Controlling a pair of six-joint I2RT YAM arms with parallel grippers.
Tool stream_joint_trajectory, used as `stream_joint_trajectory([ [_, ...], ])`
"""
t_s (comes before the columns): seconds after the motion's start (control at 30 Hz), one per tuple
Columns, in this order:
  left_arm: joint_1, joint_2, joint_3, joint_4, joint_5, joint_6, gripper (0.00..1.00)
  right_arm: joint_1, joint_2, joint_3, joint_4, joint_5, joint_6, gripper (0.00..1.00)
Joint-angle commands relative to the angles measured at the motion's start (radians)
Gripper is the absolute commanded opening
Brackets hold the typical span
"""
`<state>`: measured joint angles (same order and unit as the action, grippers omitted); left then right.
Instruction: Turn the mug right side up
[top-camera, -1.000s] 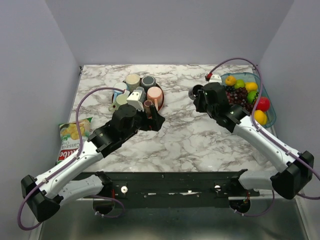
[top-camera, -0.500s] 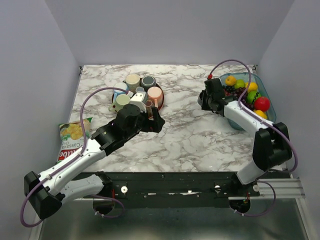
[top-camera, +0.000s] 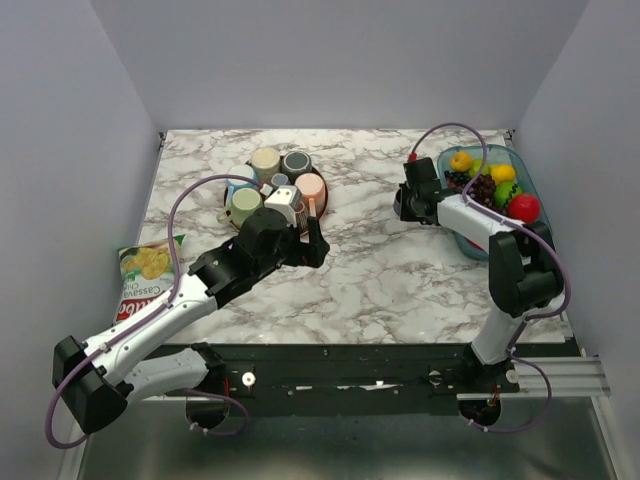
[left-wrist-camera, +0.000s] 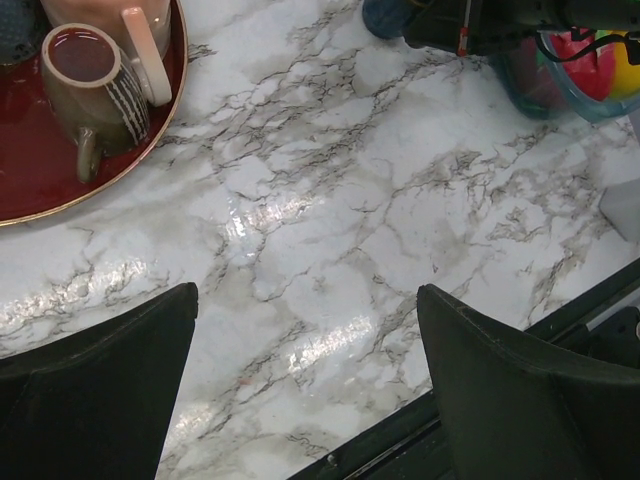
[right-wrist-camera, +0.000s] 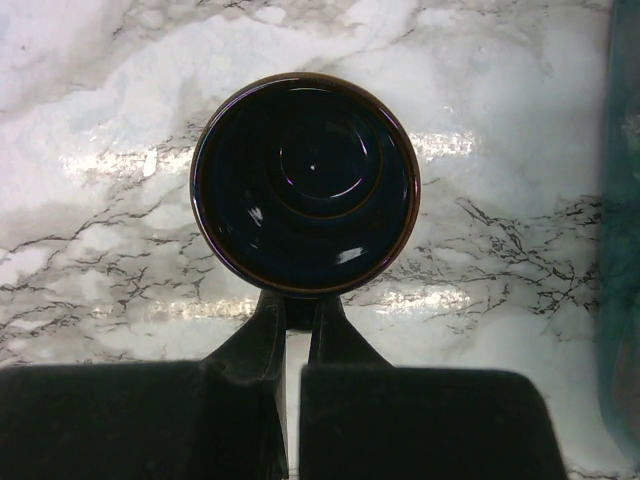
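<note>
Marble tabletop (top-camera: 380, 290) filled the top view, and a crisp bag (top-camera: 148, 268) at its left edge read "Cassava". Left wrist: the left gripper (left-wrist-camera: 305, 360) hung spread wide and empty. Right wrist: a glossy dark mug (right-wrist-camera: 305, 180) stood on marble beside a teal bowl (right-wrist-camera: 622, 200), with the right gripper (right-wrist-camera: 292, 325) pinched on its handle.

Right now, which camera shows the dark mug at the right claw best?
Right wrist: the dark mug fills the frame from straight above, its handle pinched in the right claw. Left wrist catches only a dark blue sliver at its top edge. Top external: the right arm covers it.
</note>
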<state>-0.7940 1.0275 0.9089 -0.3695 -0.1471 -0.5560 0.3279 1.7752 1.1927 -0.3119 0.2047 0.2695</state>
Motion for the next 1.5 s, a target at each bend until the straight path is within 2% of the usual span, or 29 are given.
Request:
stream_joint_trajectory([
  [0.0,0.004,0.009,0.019,-0.017,-0.031,0.018,0.99,-0.013,0.015,0.03,0.042,0.032,-0.021,0.02],
  [0.07,0.006,0.013,0.019,-0.017,-0.032,0.019,0.99,-0.016,0.015,0.034,0.034,0.033,-0.023,0.16],
  [0.1,0.006,0.017,0.022,-0.02,-0.037,0.021,0.99,-0.016,0.013,0.035,0.033,0.035,-0.024,0.28],
  [0.2,0.007,0.019,0.028,-0.025,-0.046,0.03,0.99,-0.015,0.006,0.042,0.022,0.041,-0.024,0.52],
  [0.3,0.009,0.026,0.041,-0.038,-0.071,0.088,0.99,-0.015,-0.011,0.057,0.01,0.05,-0.026,0.6],
  [0.4,0.013,0.051,0.105,-0.103,-0.196,0.146,0.99,-0.015,-0.055,0.067,-0.009,0.048,-0.033,0.74],
  [0.47,0.019,0.069,0.154,-0.129,-0.253,0.2,0.99,-0.015,-0.092,0.067,-0.026,0.036,-0.035,0.79],
  [0.6,0.026,0.152,0.209,-0.129,-0.275,0.203,0.99,-0.015,-0.203,0.053,-0.079,-0.033,-0.015,1.0],
  [0.77,0.03,0.279,0.248,-0.079,-0.328,0.09,0.99,-0.015,-0.426,-0.057,-0.135,-0.152,0.046,1.0],
  [0.87,0.039,0.365,0.246,-0.02,-0.365,0.082,0.97,-0.015,-0.57,-0.126,-0.133,-0.239,0.08,1.0],
  [0.97,0.058,0.437,0.239,0.045,-0.341,0.151,0.89,-0.015,-0.701,-0.214,-0.124,-0.306,0.109,1.0],
  [1.1,0.09,0.496,0.196,0.104,-0.278,0.251,0.88,-0.015,-0.831,-0.294,-0.118,-0.347,0.137,1.0],
  [1.2,0.156,0.505,0.137,0.164,-0.224,0.261,0.81,-0.015,-0.893,-0.331,-0.116,-0.364,0.151,1.0],
  [1.27,0.227,0.508,0.111,0.214,-0.116,0.26,0.66,-0.015,-0.913,-0.35,-0.113,-0.37,0.161,1.0],
  [1.4,0.302,0.568,0.127,0.239,0.022,0.266,0.56,-0.016,-0.921,-0.369,-0.11,-0.378,0.171,0.99],
  [1.47,0.308,0.588,0.134,0.247,0.034,0.278,0.52,-0.015,-0.913,-0.37,-0.108,-0.376,0.174,0.99],
])
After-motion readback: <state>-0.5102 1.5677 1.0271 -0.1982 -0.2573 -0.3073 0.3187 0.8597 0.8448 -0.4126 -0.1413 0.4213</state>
